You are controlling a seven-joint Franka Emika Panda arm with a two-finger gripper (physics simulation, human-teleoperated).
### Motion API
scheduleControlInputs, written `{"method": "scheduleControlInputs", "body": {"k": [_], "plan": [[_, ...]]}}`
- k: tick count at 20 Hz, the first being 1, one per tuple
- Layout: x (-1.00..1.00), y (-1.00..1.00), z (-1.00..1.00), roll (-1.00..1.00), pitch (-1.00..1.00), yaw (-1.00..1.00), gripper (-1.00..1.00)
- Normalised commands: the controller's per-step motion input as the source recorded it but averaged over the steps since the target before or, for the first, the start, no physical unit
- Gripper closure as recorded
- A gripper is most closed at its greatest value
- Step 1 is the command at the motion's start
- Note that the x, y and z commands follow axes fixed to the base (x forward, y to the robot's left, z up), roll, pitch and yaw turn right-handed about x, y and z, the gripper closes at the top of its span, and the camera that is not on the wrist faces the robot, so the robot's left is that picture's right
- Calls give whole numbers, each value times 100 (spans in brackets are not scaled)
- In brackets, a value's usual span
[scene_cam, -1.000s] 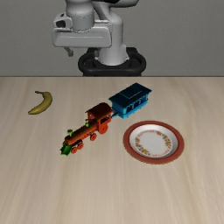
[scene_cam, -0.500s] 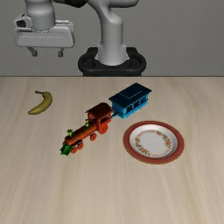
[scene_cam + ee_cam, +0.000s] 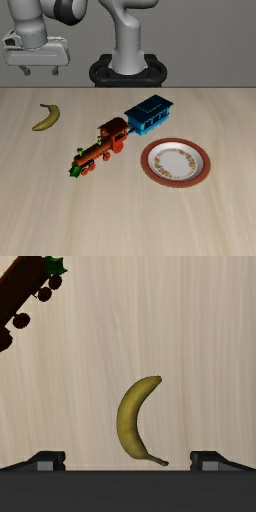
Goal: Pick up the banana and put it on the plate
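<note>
**Jaws spread above the banana, nothing held**

In the wrist view, the two fingertips (image 3: 48, 459) are seen wide apart, so the jaws are spread and nothing is pinched between them. The banana (image 3: 138, 418) is seen below them on the worktop (image 3: 190, 346), within the span of the fingertips and close to its middle, touched by neither. Its thin stem end is turned toward the jaws. Farther from the jaws, part of a toy locomotive (image 3: 25, 296) is caught, cut off by the edge of the frame.

In the exterior view, the nearest strip of the worktop is seen as bare, pale wood grain. Beyond it, toward the exterior view's right, the plate (image 3: 176, 161) is found: white with a red-brown rim and a ring of pattern too small to be read. Just beside it, toward the middle, the red and green locomotive is laid aslant, with a blue wagon (image 3: 148, 114) at its far end; whether the two touch cannot be told. Farther back and well to the exterior view's left, the banana lies alone, well apart from the plate. The jaws are held in the air over that far left area. At the far edge the robot's black base (image 3: 128, 72) is set, backed by a plain grey wall (image 3: 215, 40). The arm (image 3: 120, 30) is cut off by the frame's top edge.
</note>
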Motion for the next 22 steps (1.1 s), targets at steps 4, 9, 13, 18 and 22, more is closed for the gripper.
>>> {"method": "scheduleControlInputs", "body": {"k": [4,9,13,18,22], "plan": [[0,0,-100,0,0,0,-100],[0,0,-100,0,0,0,-100],[0,0,-100,0,0,0,-100],[0,0,-20,0,0,0,100],[0,0,25,0,0,0,100]]}}
